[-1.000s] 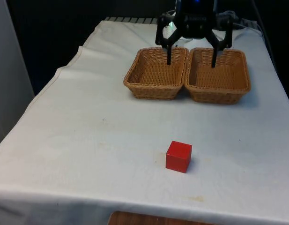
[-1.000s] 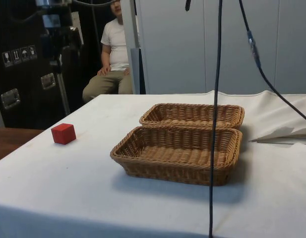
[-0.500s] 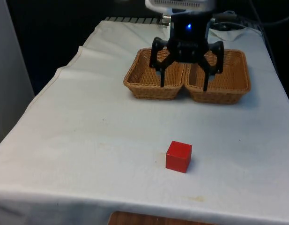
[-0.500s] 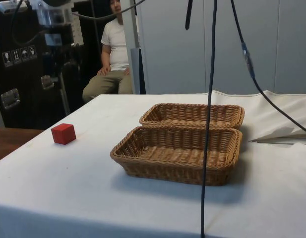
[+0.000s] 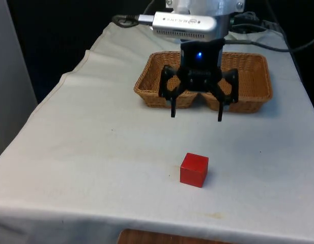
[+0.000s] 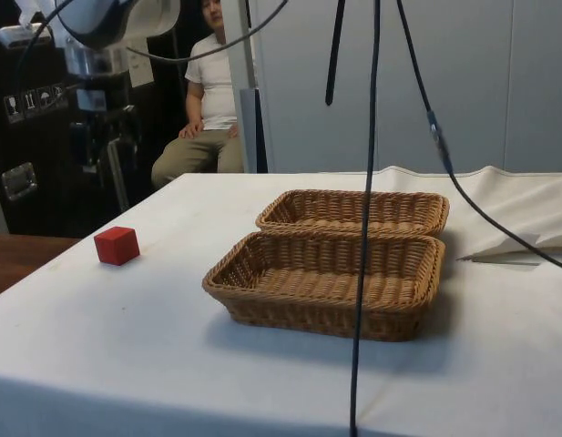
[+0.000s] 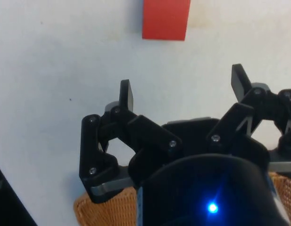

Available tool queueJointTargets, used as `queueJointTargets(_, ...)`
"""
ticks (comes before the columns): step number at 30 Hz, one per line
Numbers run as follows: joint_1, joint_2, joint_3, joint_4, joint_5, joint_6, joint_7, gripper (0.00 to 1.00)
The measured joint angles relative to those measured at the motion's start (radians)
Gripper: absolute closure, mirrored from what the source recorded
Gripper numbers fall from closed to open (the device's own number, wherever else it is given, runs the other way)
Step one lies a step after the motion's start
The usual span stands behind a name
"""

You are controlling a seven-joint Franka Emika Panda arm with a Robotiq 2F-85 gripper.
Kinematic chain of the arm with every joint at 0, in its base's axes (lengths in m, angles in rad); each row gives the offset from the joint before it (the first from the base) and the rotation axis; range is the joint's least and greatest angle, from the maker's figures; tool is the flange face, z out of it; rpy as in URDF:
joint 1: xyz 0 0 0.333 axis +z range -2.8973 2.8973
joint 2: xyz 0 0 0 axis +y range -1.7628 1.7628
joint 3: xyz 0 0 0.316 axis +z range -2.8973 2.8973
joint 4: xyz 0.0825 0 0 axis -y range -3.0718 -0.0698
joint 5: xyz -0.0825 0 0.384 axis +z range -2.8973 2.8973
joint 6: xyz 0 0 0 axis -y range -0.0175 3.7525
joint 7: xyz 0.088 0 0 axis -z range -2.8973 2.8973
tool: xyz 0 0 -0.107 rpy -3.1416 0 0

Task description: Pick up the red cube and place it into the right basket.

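- The white cloth (image 5: 95, 152) is evenly and brightly lit in the front view; soft light is cast from above; no glare is seen on it
- A short, soft shadow is thrown by the red cube (image 5: 194, 170) towards the front view's right; a faint shadow is laid beside the baskets (image 5: 207, 81)
- The black curtains (image 5: 55, 30) are left almost without detail
- In the side view, the pale wall (image 6: 426, 82) is lit brightly while the dark cabinets (image 6: 35, 137) stay dim; a broad shadow is cast under the near basket (image 6: 326, 282)
- In the wrist view, the cloth is rendered bright and slightly pinkish; the gripper (image 7: 183, 89) is seen dark and sharp in focus
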Motion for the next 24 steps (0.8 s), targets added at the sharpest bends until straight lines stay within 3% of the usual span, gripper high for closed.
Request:
queueJointTargets(14, -0.013, 0.092, -0.005, 0.100, 0.063, 0.011, -0.007, 0.00)
queueJointTargets(24, -0.014, 0.142, -0.003, 0.112, 0.121, 0.064, -0.007, 0.00)
